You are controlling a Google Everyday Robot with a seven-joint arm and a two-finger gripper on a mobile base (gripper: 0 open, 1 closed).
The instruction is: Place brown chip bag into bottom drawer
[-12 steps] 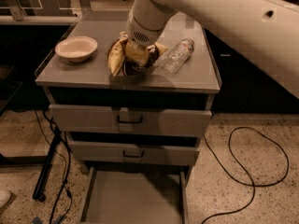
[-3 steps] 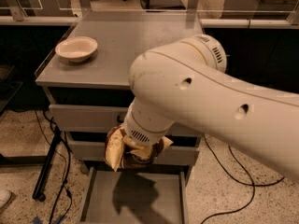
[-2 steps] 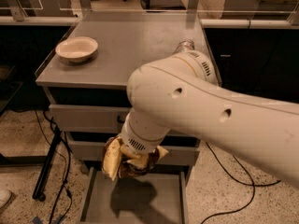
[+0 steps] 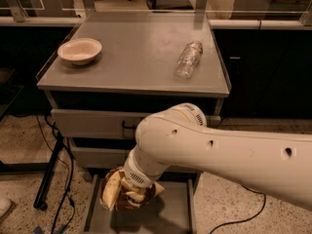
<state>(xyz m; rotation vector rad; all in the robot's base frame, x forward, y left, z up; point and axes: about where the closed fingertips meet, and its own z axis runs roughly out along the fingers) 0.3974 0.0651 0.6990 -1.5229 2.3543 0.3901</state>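
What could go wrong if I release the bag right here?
The gripper holds the brown chip bag close to the left wall of the bottom drawer; released here, it might catch on that rim. The bag also sits upright, so it may snag when the drawer shuts.

White arm stretched low, wrist angled down-left — gripper low at its tip, apparently clamped on brown chip bag

Dim overhead light sheens the cabinet top; the gripper over the bottom drawer sits in shadow.
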